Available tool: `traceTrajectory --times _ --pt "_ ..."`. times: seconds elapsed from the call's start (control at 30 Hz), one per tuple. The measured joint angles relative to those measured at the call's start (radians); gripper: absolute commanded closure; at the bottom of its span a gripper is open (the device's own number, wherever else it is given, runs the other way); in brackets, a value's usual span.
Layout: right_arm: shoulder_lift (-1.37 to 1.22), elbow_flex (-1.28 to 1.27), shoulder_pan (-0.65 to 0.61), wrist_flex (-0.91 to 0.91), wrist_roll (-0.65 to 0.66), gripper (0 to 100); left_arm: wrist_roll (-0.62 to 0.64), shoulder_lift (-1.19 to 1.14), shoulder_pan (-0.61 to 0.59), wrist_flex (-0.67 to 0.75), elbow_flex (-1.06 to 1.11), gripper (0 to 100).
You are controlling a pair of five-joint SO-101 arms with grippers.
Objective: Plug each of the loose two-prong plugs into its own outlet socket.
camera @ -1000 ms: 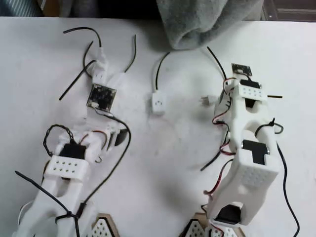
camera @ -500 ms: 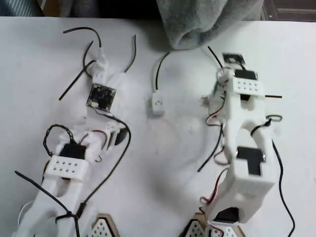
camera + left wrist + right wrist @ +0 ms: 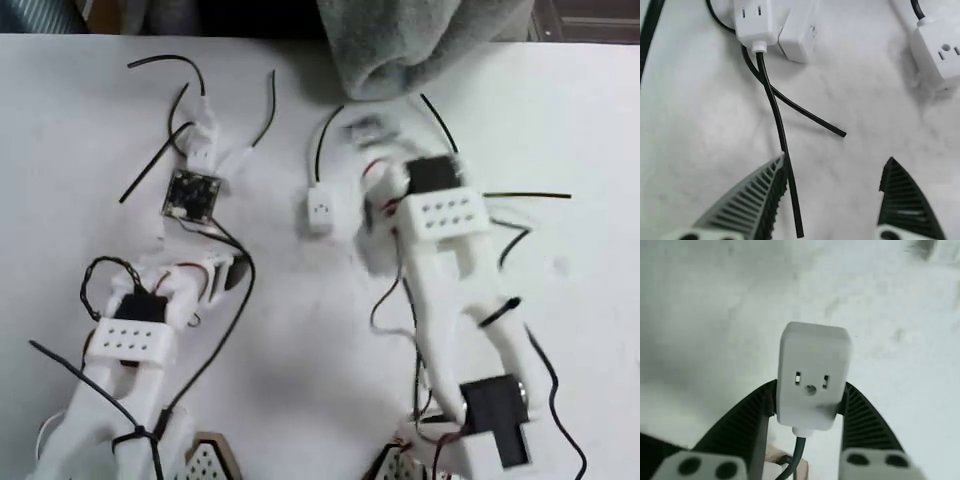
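Note:
My right gripper (image 3: 809,387) is shut on a white socket block (image 3: 812,375), one dark finger on each side; the block's two slots and round hole face the camera and its dark cord (image 3: 799,455) hangs behind. In the high view the right gripper (image 3: 378,200) sits just right of a loose white socket (image 3: 320,208) on a black cord. My left gripper (image 3: 836,161) is open above the table, with a black cord (image 3: 777,125) lying against one finger. That cord runs to a white socket (image 3: 757,20); another socket (image 3: 940,50) lies off to the side. In the high view the left gripper (image 3: 228,268) is at lower left.
A cluster of white connectors and loose black wires (image 3: 203,150) lies at the back left. A grey cloth (image 3: 420,45) covers the table's far edge. More black wires (image 3: 525,195) trail beside the right arm. The table (image 3: 300,330) is white.
The right arm has swung left with the socket block, from the right side to beside the middle socket. The left arm shifted slightly left.

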State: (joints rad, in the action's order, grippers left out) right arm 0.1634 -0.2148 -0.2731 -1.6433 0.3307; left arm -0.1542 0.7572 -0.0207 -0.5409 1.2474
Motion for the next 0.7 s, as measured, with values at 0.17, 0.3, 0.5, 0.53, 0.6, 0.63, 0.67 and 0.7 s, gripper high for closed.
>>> traceTrajectory --times 0.17,0.3,0.5,0.53,0.6,0.63,0.67,0.7 --pt "0.072 -0.318 -0.075 0.19 0.15 90.4 0.015 0.0 -0.043 0.026 0.0 71" --pt "0.086 -0.5 -0.124 0.359 0.158 89.8 0.015 0.0 -0.046 0.026 0.0 71" --pt "0.086 -0.612 -0.129 0.471 0.158 75.2 0.015 0.0 -0.046 0.026 0.0 71" --pt "0.086 -0.612 -0.129 0.477 0.161 75.2 0.015 0.0 -0.046 0.026 0.0 71" --pt "0.098 -0.612 -0.135 0.482 0.166 75.2 0.015 0.0 -0.046 0.026 0.0 71" --pt "0.098 -0.609 -0.141 0.482 0.167 75.2 0.015 0.0 -0.046 0.026 0.0 71" --pt "0.098 -0.603 -0.144 0.482 0.17 75.2 0.015 0.0 -0.046 0.026 0.0 71" --pt "0.098 -0.592 -0.144 0.482 0.17 75.2 0.015 0.0 -0.046 0.026 0.0 71"
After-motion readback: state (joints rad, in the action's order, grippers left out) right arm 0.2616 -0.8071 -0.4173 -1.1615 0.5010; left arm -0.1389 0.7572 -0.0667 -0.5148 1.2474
